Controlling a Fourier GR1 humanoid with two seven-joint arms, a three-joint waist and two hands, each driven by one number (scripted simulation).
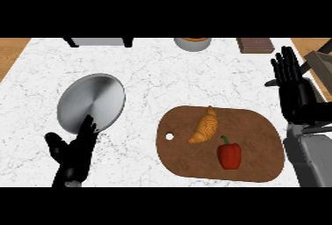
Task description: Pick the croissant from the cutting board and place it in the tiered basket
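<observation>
A golden croissant (pixel 204 126) lies on the brown cutting board (pixel 259 127), left of centre, with a red bell pepper (pixel 229 154) just below and right of it. My right hand (pixel 295 85) stands open at the view's right edge, fingers up, beyond the board's right end and apart from the croissant. At the lower left my left hand (pixel 74 151) is open, its fingers pointing up and overlapping the lower rim of a round metal plate (pixel 92 101). The tiered basket is partly in view at the right edge.
Along the counter's far edge are a grey object with dark legs (pixel 100 41), a grey bowl-like container (pixel 193 43) and a brown block (pixel 254 44). The wooden tiered basket shows at the right edge. White marble counter (pixel 156 74) lies between plate and board.
</observation>
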